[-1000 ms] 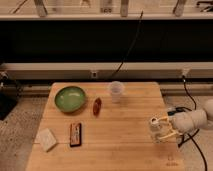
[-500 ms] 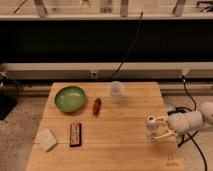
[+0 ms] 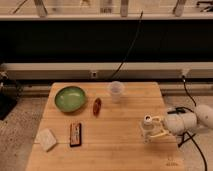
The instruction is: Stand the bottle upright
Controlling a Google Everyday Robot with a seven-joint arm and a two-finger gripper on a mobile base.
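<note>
White bottle (image 3: 147,126) stands upright at the surface's (image 3: 115,145) right edge; my claw (image 3: 155,131) is closed around it. Label mostly hidden by fingers.

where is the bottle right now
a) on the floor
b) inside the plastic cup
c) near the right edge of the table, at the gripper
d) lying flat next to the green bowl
c: the bottle is near the right edge of the table, with the gripper right at it, far from the green bowl and the cup.
</note>
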